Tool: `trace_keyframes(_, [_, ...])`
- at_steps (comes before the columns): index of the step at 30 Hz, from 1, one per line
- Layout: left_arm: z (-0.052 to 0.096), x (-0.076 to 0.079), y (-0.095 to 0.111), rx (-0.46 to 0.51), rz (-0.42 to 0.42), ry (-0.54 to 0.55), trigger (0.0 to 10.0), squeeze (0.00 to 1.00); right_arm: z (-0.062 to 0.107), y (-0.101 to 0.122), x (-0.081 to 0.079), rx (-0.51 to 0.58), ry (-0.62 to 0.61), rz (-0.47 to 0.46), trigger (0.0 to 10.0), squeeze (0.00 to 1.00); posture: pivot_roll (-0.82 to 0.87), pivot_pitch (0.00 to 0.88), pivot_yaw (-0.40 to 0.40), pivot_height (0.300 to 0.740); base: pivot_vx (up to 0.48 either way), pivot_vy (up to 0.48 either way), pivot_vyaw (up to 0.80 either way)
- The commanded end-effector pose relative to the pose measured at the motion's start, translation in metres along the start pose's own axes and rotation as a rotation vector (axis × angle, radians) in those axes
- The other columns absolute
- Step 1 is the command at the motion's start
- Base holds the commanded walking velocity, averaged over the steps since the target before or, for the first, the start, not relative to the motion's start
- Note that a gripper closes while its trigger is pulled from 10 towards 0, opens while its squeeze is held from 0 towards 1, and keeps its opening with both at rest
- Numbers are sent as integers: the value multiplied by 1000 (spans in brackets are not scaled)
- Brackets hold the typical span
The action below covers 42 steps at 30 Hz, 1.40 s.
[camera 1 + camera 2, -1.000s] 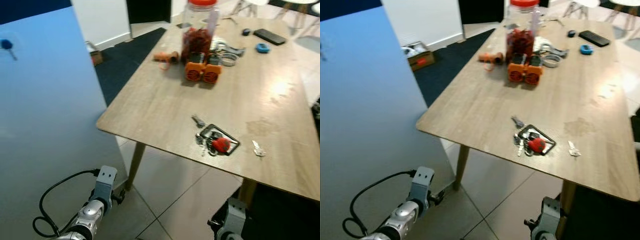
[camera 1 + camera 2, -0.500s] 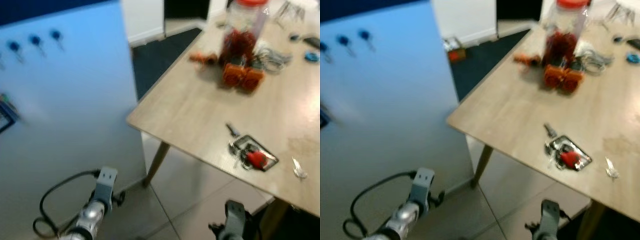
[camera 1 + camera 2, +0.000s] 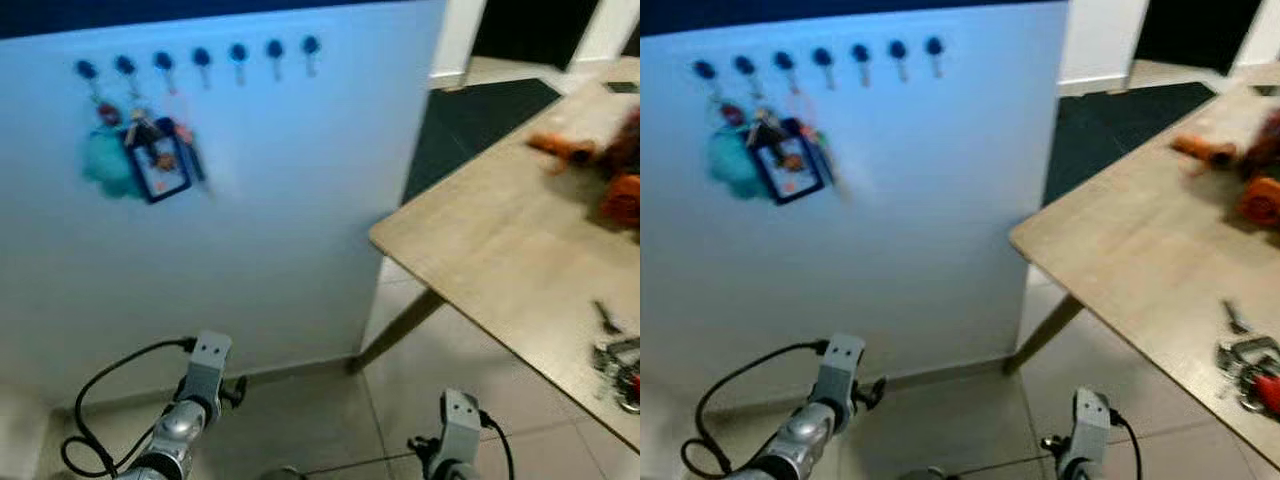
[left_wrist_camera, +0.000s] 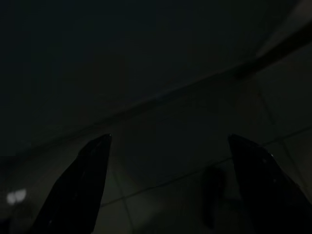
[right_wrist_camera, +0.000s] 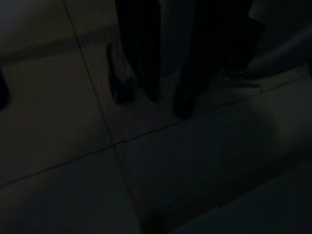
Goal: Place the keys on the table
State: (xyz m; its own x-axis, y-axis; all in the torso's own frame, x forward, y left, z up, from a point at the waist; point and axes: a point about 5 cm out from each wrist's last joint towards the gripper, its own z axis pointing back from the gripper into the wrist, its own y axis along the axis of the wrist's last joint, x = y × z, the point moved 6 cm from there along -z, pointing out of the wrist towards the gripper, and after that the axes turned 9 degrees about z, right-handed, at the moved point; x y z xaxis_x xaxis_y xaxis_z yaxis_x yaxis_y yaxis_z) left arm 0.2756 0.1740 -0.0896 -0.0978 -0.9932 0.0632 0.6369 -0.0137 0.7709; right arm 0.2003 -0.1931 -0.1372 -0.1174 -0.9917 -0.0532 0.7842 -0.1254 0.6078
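A teal fluffy ball and a bunch of keys [image 3: 150,155] with a dark-framed card hang from neighbouring pegs on the pale blue panel [image 3: 280,220] ahead on the left. A second bunch of keys with a red fob [image 3: 1252,368] lies on the wooden table [image 3: 480,230] at the right edge of view. Both arms hang low over the tiled floor: the left arm [image 3: 200,375] before the panel, the right arm [image 3: 455,440] near the table's corner. In the dark left wrist view my left gripper [image 4: 169,138] is open with nothing between its fingers.
A row of several blue pegs [image 3: 200,57] runs along the top of the panel. Orange things [image 3: 1230,170] stand blurred on the far part of the table. One table leg [image 3: 395,335] slants down to the floor. A dark rug [image 3: 470,115] lies behind.
The camera has swung left: the table has slid to the right edge, and the panel with its pegs and hanging keys has come into view. Both arms still hang low.
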Motion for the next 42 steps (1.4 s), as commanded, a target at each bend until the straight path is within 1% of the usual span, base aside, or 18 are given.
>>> trace_keyframes(1, [0, 2, -1, -4, 5, -4, 10000, 0, 1, -5, 4, -16, -9, 0, 10000, 0, 20, 66, 28, 740, 0, 0, 800])
trace_keyframes(7, [-1, 5, 0, 2, -4, -18, 10000, 0, 2, -6, 5, -17, -13, -3, 10000, 0, 20, 69, 28, 740, 0, 0, 800])
trace_keyframes(9, [-1, 7, 1, 4, -19, -27, 10000, 0, 2, -7, 9, -10, -39, -52, 10000, 0, 21, 71, 27, 740, 0, 0, 0])
trace_keyframes(12, [-1, 8, 1, 6, -34, -36, 10000, 0, 3, -7, 10, -7, -49, -65, 10000, 0, 21, 71, 27, 740, 0, 0, 0])
trace_keyframes(15, [0, 9, 1, 6, -51, -44, 10000, 0, 3, -7, 10, -9, -46, -56, 10000, 0, 21, 74, 26, 740, 0, 0, 0])
trace_keyframes(23, [0, 11, -2, -1, -35, -52, 10000, 0, 3, -8, 12, -8, -52, -59, 10000, 0, 20, 76, 23, 740, 0, 0, 0])
trace_keyframes(32, [0, 10, -2, -2, -28, -52, 10000, 0, 3, -7, 13, -6, -53, -62, 10000, 0, 17, 76, 23, 740, 0, 459, 0])
trace_keyframes(36, [0, 11, 2, 22, -33, -53, 10000, 0, 3, -6, 13, -3, -53, -63, 10000, 0, 18, 78, 24, 740, 0, 0, 0])
trace_keyframes(38, [0, 10, 4, 33, -20, -45, 10000, 0, 3, -7, 13, -4, -54, -64, 10000, 0, 18, 78, 24, 740, 0, 0, 0])
trace_keyframes(40, [0, 13, 7, 46, -55, -61, 10000, 0, 3, -7, 13, -5, -54, -64, 10000, 0, 19, 77, 24, 740, 0, 0, 0])
trace_keyframes(42, [0, 14, 8, 45, -77, -72, 10000, 0, 3, -8, 13, -6, -54, -64, 10000, 0, 20, 75, 23, 740, 0, -480, 0])
